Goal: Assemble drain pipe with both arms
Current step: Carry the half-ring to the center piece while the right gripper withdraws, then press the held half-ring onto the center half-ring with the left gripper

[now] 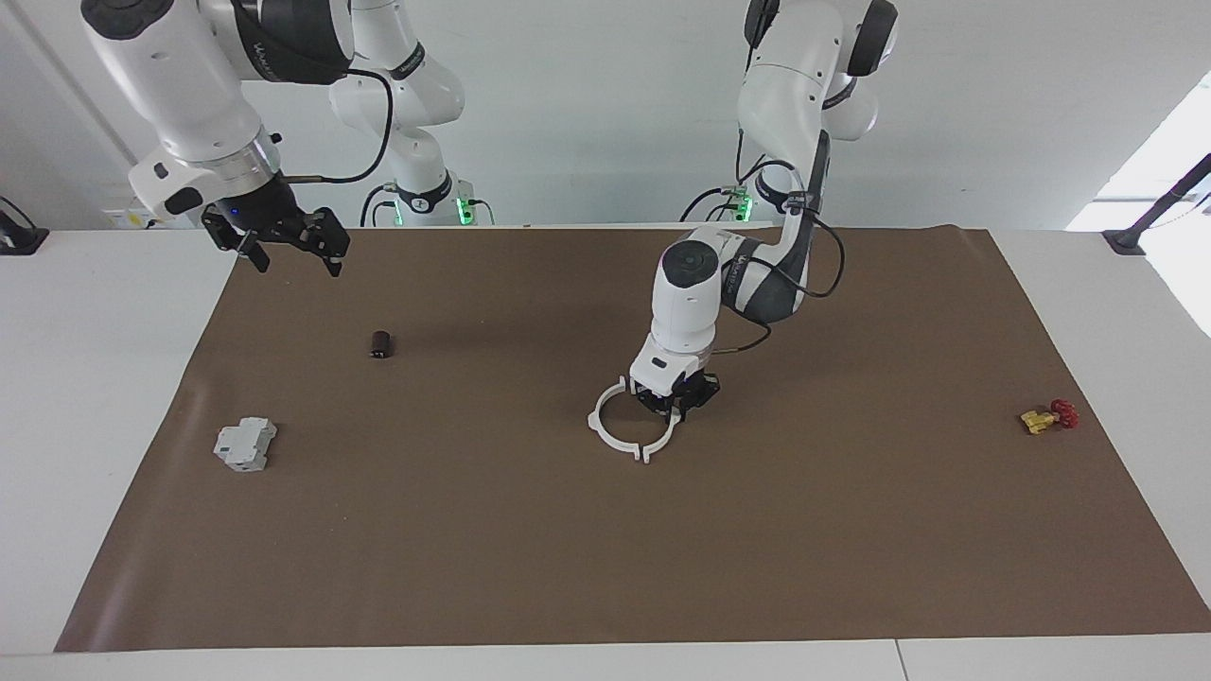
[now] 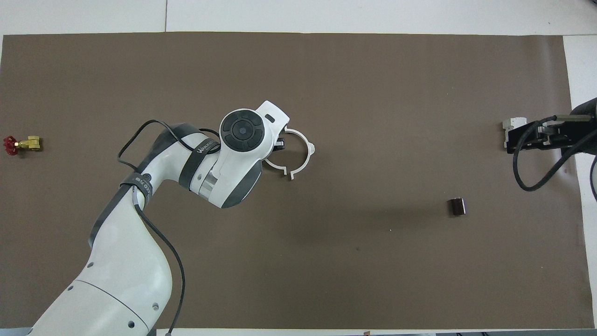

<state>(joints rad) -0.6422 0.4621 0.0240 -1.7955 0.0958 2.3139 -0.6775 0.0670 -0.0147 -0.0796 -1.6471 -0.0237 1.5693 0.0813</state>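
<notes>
White lettering runs along the left arm's [image 1: 757, 274] dark sleeve, too small to read. The left gripper [image 1: 674, 405] is low on the brown mat [image 1: 605, 567], pinching one white half-ring arc [image 1: 668, 441] against the other arc [image 1: 605, 427] mid-mat, their ends meeting. The right gripper [image 1: 289, 248] hangs spread wide, holding nothing, over the mat's edge at its own end.

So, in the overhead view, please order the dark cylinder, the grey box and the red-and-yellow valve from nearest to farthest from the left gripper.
From the left gripper:
1. Dark cylinder, toward the right arm's end.
2. Grey box, partly covered by the right gripper.
3. Red-and-yellow valve, at the left arm's end.
</notes>
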